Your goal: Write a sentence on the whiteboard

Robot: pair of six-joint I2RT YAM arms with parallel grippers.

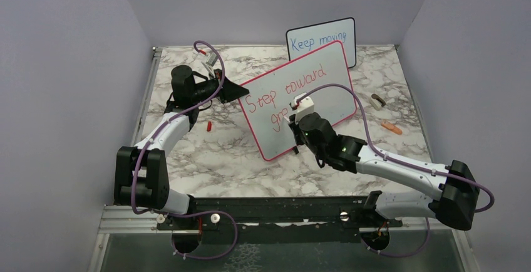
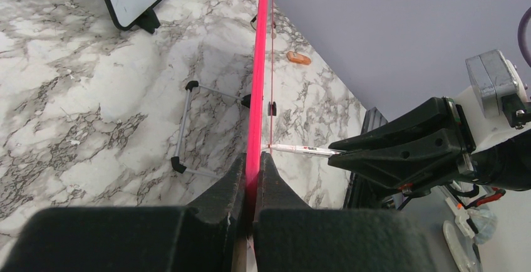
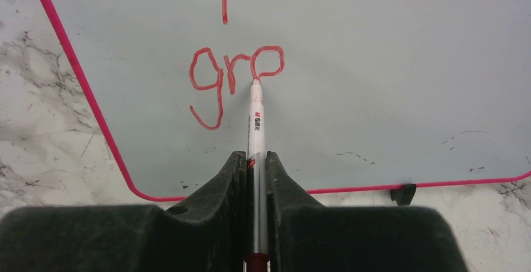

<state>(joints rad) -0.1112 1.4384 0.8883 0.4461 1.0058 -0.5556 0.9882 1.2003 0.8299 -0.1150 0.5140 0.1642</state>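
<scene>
Whiteboard (image 3: 388,84): smooth glossy face, pink plastic frame. Table (image 1: 213,159): marble-pattern, smooth. Marker (image 3: 255,121): white plastic barrel. Right gripper (image 3: 255,158): matt black.

My arms (image 1: 407,170) are white shells with black joints; purple cables (image 1: 335,85) loop along them; my right gripper (image 3: 255,157) is matte black.

I am reading the sentence (image 1: 285,90) in red on the whiteboard (image 1: 273,141): "Step toward" on the upper line, then "gr" and an unfinished loop on the lower line. The smaller board (image 1: 321,43) behind is showing "Keep moving" in blue. The marker (image 3: 256,121) is carrying a small black brand mark starting with "M", the rest too small to read.
</scene>
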